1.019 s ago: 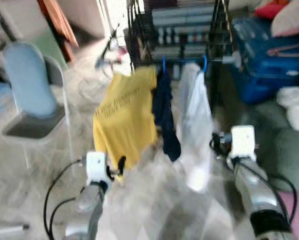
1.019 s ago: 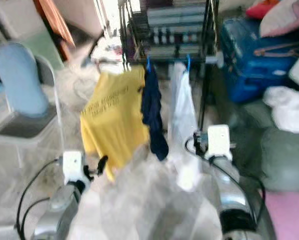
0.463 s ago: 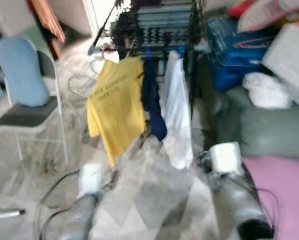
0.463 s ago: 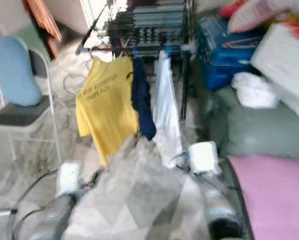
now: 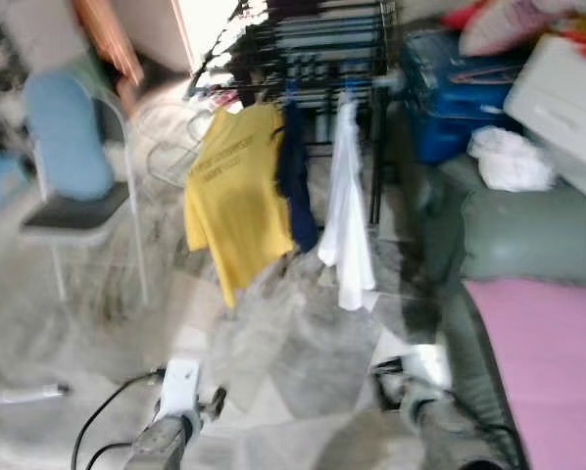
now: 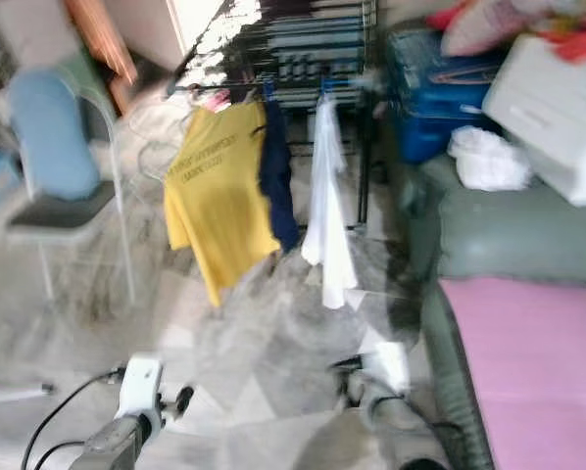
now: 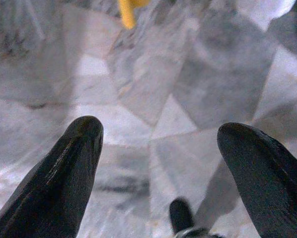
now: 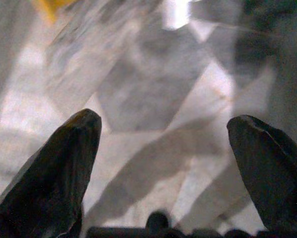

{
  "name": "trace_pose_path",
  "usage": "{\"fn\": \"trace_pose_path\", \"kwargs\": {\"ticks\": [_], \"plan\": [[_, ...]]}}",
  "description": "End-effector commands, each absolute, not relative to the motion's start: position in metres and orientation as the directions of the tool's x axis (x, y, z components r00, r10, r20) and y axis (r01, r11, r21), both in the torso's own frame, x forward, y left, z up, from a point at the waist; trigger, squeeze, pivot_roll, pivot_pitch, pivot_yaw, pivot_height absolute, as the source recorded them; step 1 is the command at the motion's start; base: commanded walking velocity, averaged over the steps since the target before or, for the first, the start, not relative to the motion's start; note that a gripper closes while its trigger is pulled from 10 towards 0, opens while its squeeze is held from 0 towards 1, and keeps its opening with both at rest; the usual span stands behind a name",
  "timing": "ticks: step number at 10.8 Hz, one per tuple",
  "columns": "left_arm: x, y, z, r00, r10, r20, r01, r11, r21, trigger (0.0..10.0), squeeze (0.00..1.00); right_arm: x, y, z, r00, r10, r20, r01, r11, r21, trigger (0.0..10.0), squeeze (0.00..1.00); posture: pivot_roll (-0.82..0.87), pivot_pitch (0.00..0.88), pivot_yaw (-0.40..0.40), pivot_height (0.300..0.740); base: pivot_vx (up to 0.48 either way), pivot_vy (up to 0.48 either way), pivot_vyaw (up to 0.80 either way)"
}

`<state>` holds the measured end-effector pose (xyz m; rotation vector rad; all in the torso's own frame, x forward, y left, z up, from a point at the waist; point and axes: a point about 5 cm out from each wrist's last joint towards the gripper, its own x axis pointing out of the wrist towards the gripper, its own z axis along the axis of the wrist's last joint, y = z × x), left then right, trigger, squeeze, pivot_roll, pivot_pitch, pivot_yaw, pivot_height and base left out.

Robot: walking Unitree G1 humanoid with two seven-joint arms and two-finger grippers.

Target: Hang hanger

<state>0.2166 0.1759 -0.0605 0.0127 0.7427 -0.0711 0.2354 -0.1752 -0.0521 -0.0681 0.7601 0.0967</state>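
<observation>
Hanger (image 5: 291, 96), blue and blurred, carries a navy garment (image 5: 297, 176); both jaws gape wide.

You're holding both arms low at the frame's bottom edge. Your left gripper (image 7: 156, 144) is pointing down with its fingers (image 7: 64, 168) spread wide, gripping nothing. Your right gripper (image 8: 163, 144) is hanging likewise, fingers (image 8: 59, 163) wide apart and empty.

The floor (image 5: 303, 362) is polished grey-and-white marble with a soft sheen. A yellow shirt (image 5: 236, 196), navy garment (image 5: 295, 176) and white garment (image 5: 350, 215) look like soft matt cloth on a thin black metal rack (image 5: 322, 49). Each end effector has smooth, slightly glossy black plastic fingers (image 7: 59, 178).
</observation>
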Motion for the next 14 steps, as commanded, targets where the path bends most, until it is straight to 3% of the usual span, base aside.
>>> {"fn": "trace_pose_path", "kwargs": {"ticks": [1,3,6,11,14], "plan": [[0.215,0.182,-0.062,0.723,-0.037,-0.69,0.057,0.998,0.006,10.0,0.0,0.231,-0.178,-0.056,0.699,0.048,-0.714,-0.127,0.99,-0.059,10.0,0.0,-0.14,0.0,0.137,0.74,0.0,0.48,0.0],[0.208,0.186,-0.068,0.679,-0.039,-0.733,0.108,0.993,0.048,10.0,0.0,0.207,-0.188,-0.071,0.612,0.019,-0.79,-0.256,0.951,-0.175,10.0,0.0,-0.13,0.0,0.141,0.74,0.0,0.48,0.0],[0.195,0.19,-0.076,0.632,-0.026,-0.775,0.137,0.987,0.079,10.0,0.0,0.183,-0.209,-0.08,0.562,-0.048,-0.826,-0.229,0.95,-0.211,10.0,0.0,-0.14,0.0,0.159,0.74,0.0,0.48,0.0],[0.183,0.203,-0.081,0.576,0.017,-0.817,0.088,0.993,0.082,10.0,0.0,0.185,-0.203,-0.08,0.575,-0.028,-0.818,-0.204,0.963,-0.176,10.0,0.0,-0.14,0.0,0.168,0.74,0.0,0.48,0.0],[0.182,0.203,-0.081,0.594,0.023,-0.804,0.015,0.999,0.04,10.0,0.0,0.188,-0.203,-0.079,0.571,-0.018,-0.821,-0.252,0.948,-0.196,10.0,0.0,-0.12,0.0,0.127,0.74,0.0,0.32,0.0]]}}
